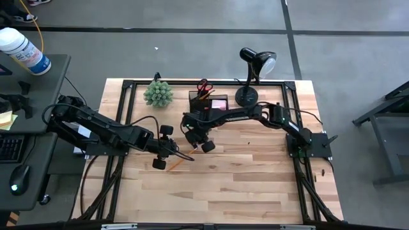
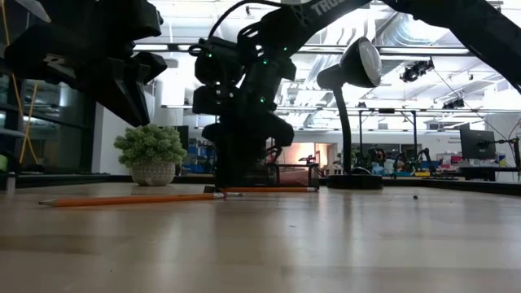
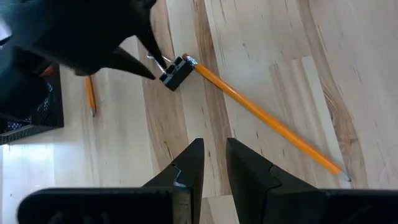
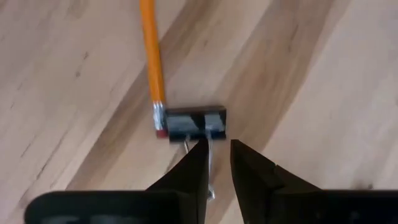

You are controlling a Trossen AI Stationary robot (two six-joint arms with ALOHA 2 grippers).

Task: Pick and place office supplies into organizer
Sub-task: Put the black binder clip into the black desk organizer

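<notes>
While the right gripper (image 4: 215,163) is low over the surface (image 1: 255,172), its jaws stand narrowly apart around the wire handle of a small black binder clip (image 4: 196,124); I cannot tell if they already pinch it. This clip lies flat on the wood, and it touches the eraser end of an orange pencil (image 3: 264,118), which lies on the surface near the middle. The left gripper (image 3: 214,163) hovers just beside this pencil, with its jaws nearly closed and nothing between them. A second orange pencil (image 3: 91,96) lies near the organizer (image 1: 208,101), which stands at the far edge of the surface, between the green plant (image 1: 158,93) and the black desk lamp (image 1: 252,75). Red scissors handles (image 1: 204,86) stick out from its taller compartment.
</notes>
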